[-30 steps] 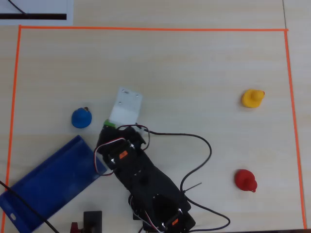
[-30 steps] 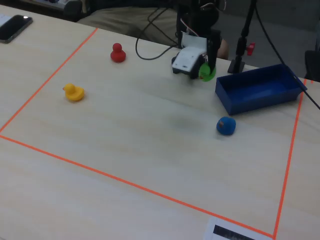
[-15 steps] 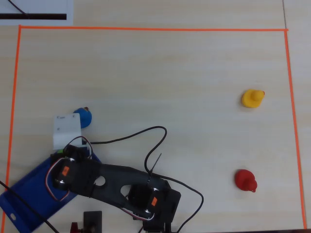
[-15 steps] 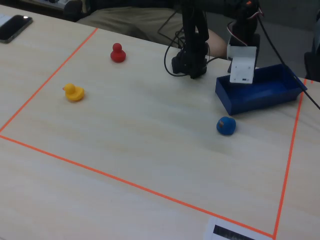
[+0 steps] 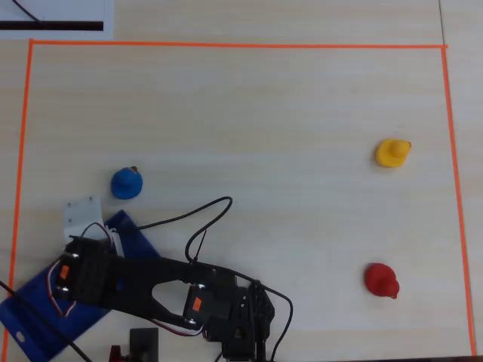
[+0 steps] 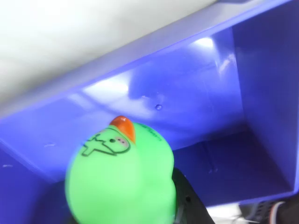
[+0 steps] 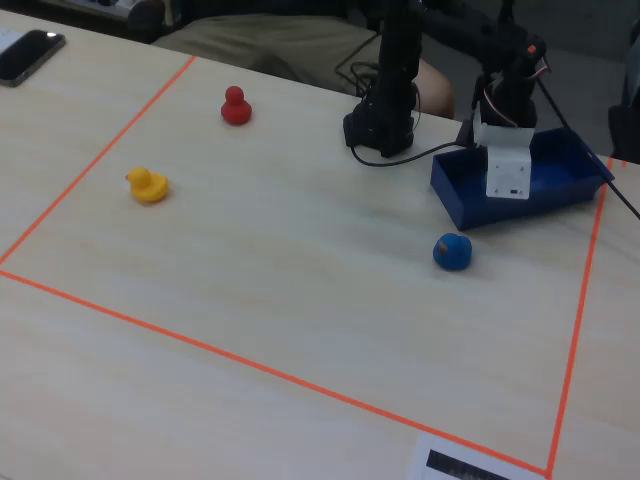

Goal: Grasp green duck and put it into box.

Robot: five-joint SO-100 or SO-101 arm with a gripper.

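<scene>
The green duck [image 6: 122, 182], with an orange beak and a drawn face, fills the lower middle of the wrist view, held between the jaws of my gripper [image 6: 126, 205]. It hangs over the inside of the blue box [image 6: 219, 107]. In the overhead view the box [image 5: 38, 317] lies at the lower left under the black arm, with the gripper [image 5: 81, 226] above its far end; the duck is hidden there. In the fixed view the gripper [image 7: 507, 175] points down into the box [image 7: 460, 195] at the right.
A blue duck [image 5: 127, 183] sits close to the box, also in the fixed view [image 7: 452, 251]. A yellow duck [image 5: 392, 152] and a red duck [image 5: 380, 280] stand far right in the overhead view. Orange tape [image 5: 226, 45] borders the table. Cables [image 5: 204, 219] trail by the arm.
</scene>
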